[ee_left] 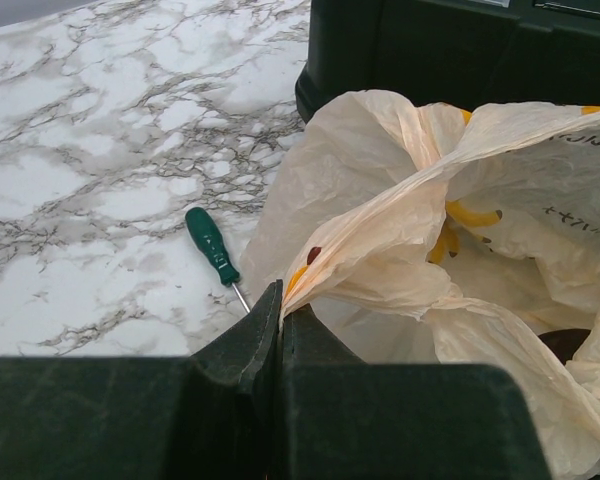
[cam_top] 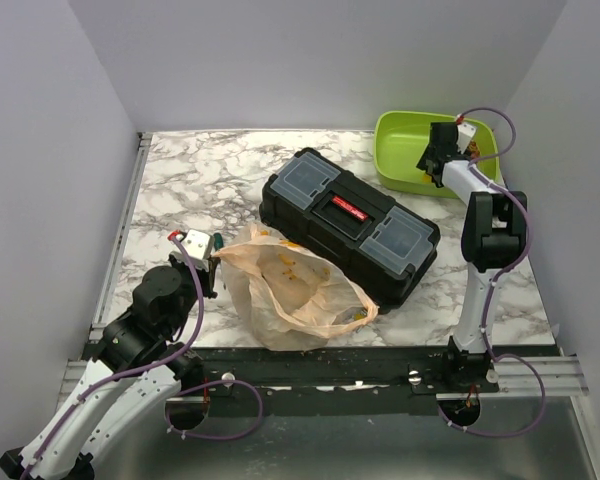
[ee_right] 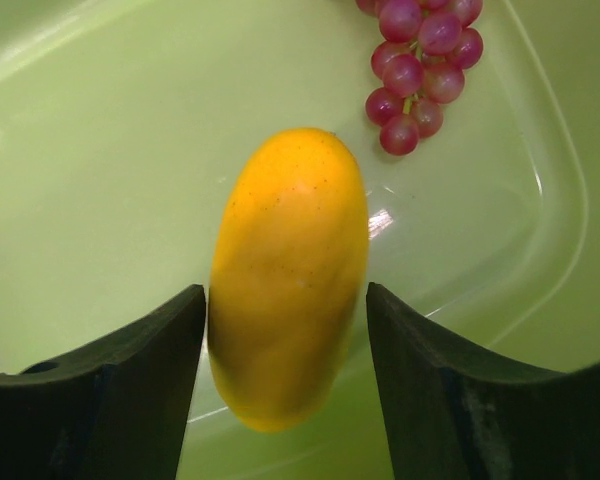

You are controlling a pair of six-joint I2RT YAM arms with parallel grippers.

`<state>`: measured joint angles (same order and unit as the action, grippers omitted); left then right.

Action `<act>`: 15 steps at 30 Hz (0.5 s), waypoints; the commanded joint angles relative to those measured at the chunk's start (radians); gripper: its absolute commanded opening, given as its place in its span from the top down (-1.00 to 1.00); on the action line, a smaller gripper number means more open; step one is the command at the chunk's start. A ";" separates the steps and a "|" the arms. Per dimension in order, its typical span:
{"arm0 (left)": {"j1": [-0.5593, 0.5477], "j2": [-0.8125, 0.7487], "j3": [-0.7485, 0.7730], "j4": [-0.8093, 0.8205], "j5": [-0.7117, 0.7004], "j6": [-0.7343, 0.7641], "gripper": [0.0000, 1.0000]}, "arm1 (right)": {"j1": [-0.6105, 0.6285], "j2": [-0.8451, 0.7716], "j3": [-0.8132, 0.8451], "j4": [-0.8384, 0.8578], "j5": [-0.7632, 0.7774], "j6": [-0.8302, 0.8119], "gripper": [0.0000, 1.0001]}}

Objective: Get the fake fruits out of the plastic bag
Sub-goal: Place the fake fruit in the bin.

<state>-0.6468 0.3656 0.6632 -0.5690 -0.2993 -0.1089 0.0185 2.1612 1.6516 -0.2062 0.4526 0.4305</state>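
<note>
Pinching the plastic bag (ee_left: pixel 400 240), left gripper (ee_left: pixel 280 320) clamped closed; right gripper (ee_right: pixel 285 300) is open around the yellow fake fruit (ee_right: pixel 288 230) over a green bin (ee_right: pixel 100 120)

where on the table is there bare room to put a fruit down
Bare marble table behind and left of the toolbox, and between toolbox and right arm's base. Crowded near front left: bag, screwdriver, left gripper.
</note>
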 commanded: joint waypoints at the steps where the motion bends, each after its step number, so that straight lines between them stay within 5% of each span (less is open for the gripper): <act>1: 0.007 0.000 -0.008 0.017 -0.007 0.001 1.00 | -0.003 0.029 0.046 -0.043 -0.030 -0.009 -0.48; 5: 0.008 -0.001 -0.010 0.018 -0.007 0.000 1.00 | -0.003 -0.019 0.034 -0.059 -0.052 -0.013 -0.67; 15: 0.010 -0.003 -0.007 0.020 0.010 0.000 1.00 | 0.017 -0.283 -0.126 -0.020 -0.109 0.000 -0.68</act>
<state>-0.6434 0.3656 0.6632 -0.5678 -0.2985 -0.1089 0.0204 2.0129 1.5730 -0.2382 0.3824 0.4263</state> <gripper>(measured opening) 0.005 0.838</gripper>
